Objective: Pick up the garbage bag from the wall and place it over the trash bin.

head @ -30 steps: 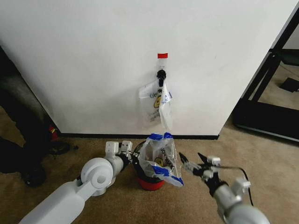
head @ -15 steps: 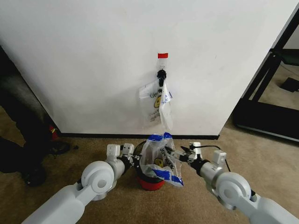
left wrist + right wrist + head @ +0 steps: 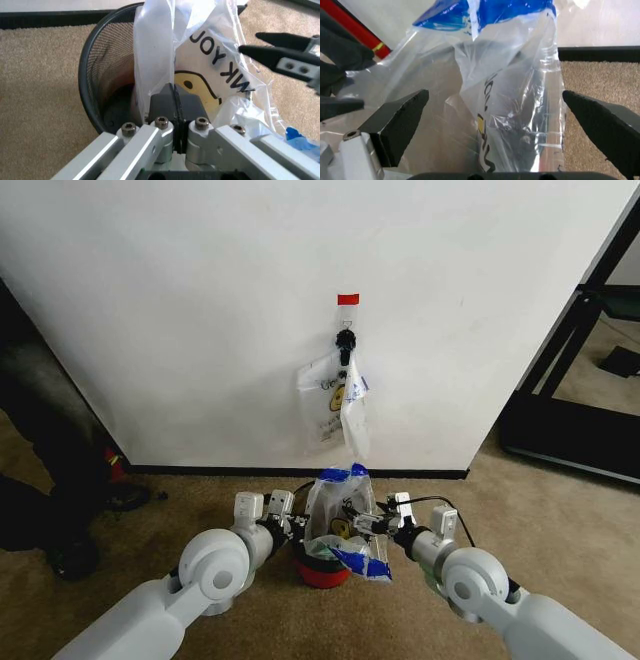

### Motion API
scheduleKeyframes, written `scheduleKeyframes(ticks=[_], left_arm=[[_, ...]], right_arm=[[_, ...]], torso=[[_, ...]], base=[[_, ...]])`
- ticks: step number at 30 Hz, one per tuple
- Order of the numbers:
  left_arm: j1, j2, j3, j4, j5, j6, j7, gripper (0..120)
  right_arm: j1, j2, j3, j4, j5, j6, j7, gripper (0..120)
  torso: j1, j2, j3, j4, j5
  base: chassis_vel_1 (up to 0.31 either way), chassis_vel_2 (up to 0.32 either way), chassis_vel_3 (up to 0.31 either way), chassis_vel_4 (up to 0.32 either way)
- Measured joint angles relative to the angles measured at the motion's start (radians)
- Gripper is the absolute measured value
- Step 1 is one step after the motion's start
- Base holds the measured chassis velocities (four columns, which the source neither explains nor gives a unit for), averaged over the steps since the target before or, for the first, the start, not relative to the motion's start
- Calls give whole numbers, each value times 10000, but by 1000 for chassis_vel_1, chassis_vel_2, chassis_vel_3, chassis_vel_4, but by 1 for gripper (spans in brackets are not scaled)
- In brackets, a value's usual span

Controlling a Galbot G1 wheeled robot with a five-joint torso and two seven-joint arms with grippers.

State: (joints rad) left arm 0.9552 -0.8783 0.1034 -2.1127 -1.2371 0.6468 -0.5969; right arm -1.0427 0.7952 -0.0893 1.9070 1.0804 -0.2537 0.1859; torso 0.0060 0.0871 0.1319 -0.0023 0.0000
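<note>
Translucent garbage bag [image 3: 345, 525] held over wire-mesh trash bin [image 3: 318, 565], pinched by left gripper [image 3: 174, 107]; right gripper [image 3: 366, 517], spread wide, now advanced against bag's right side for spreading.

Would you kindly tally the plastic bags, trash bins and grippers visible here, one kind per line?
Plastic bags: 2, the garbage bag over the bin and one on the wall hook
Trash bins: 1
Grippers: 2, left gripper, right gripper
Total: 5

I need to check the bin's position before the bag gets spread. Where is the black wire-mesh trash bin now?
In the head view, the black wire-mesh trash bin stands on the carpet below the wall hook, between both grippers, with the translucent smiley-face garbage bag held over it.
</note>
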Motion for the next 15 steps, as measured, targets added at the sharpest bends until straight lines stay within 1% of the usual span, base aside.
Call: scheduleKeyframes(ticks=[9, 15], left_arm=[[31, 1, 20, -81, 23, 1, 21, 0], [92, -1, 10, -138, 55, 2, 30, 0]], right_arm=[[202, 76, -290, 35, -187, -65, -12, 100], [577, 321, -593, -455, -310, -66, 98, 100]], torso=[[-1, 0, -1, 0, -2], [0, 0, 0, 1, 1]], base=[[0, 0, 0, 0], [0, 0, 0, 0]])
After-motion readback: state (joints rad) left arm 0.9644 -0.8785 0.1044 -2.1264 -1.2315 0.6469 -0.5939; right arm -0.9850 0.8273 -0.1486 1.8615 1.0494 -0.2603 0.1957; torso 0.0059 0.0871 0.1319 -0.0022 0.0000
